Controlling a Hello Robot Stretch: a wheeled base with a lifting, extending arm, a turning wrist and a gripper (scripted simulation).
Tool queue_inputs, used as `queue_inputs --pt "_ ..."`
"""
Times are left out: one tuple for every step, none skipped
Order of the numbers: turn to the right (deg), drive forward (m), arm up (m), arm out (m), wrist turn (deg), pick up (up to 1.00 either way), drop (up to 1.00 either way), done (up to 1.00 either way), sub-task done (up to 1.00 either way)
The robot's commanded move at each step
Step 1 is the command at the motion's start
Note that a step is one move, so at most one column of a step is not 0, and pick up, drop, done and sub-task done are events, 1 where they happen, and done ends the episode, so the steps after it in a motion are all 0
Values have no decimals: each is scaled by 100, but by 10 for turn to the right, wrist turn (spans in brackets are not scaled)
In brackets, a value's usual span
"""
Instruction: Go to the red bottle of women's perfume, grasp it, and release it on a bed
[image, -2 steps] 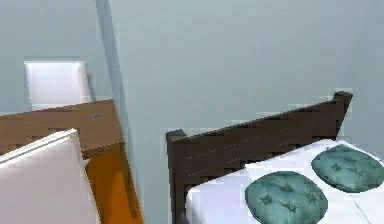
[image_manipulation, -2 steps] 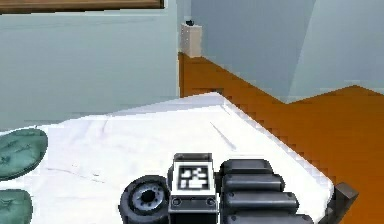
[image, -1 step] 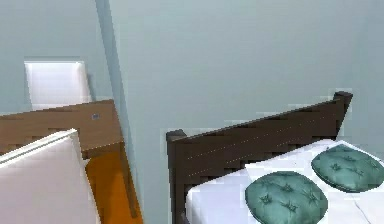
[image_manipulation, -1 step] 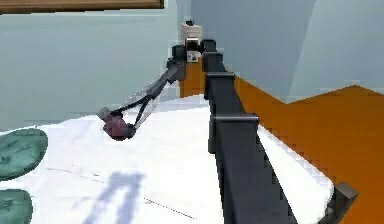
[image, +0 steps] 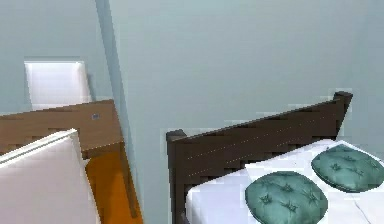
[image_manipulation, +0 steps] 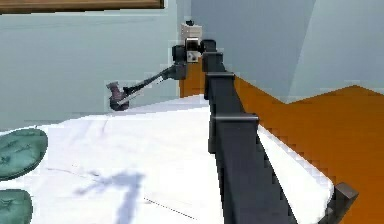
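Bed (image_manipulation: 120, 150) white-sheeted | two green cushions (image: 288, 197) by headboard (image: 250, 140) | jaws before wall (image_manipulation: 60, 60), small blob (image_manipulation: 118, 97) at tips; hold cannot tell

Teal walls (image: 240, 60), orange floor (image: 112, 190), perhaps a wooden desk (image: 70, 125)

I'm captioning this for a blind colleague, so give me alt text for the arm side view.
The robot's dark arm reaches out over a white bed, and its claw holds a small grey and reddish thing just above the sheet. Two green round cushions lie at the view's left; orange floor shows at right.
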Motion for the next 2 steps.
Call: queue_inputs --pt "0 0 0 0 240 0 0 0 0" --pt "0 0 -26 0 0 0 0 0 0"
